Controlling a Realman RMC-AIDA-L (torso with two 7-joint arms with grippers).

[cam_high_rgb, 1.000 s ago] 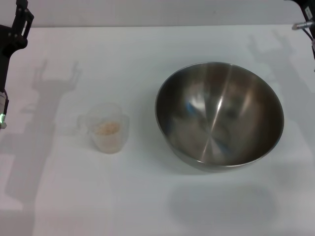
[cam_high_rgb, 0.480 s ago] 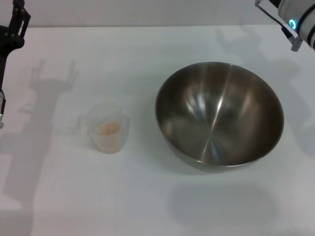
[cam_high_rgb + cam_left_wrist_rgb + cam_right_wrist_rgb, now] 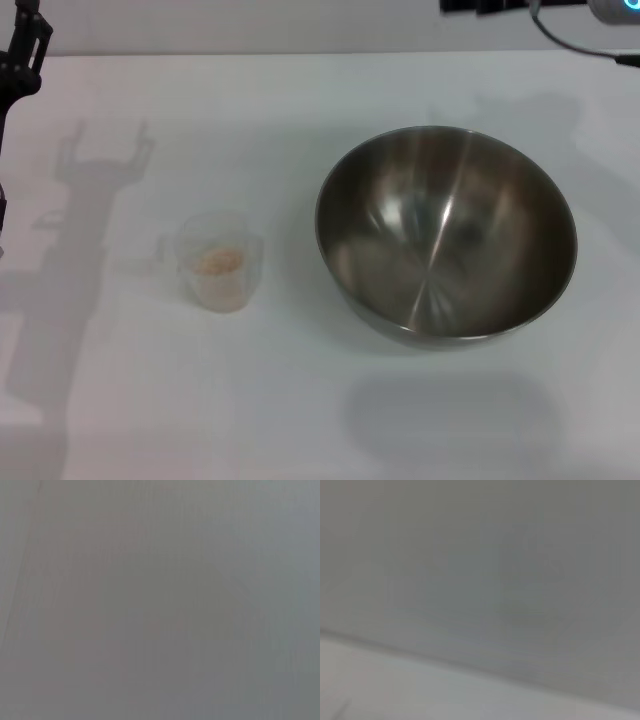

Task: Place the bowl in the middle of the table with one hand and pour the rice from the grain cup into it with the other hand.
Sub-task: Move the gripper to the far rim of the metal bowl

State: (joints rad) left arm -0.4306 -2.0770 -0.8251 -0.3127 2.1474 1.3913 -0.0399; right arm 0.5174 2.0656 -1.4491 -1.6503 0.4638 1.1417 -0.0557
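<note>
The stainless-steel mixing bowl [image 3: 446,235] sits upright on the white table [image 3: 300,400], right of the middle and nearer the right edge. Well apart on its left stands the clear plastic grain cup [image 3: 219,260], upright, with a small heap of pale rice [image 3: 218,261] inside. Neither is touched. The left gripper [image 3: 20,50] is up at the far left corner, above the table; it is open. The right arm [image 3: 560,6] reaches in along the top edge from the right corner, its gripper partly in sight.
</note>
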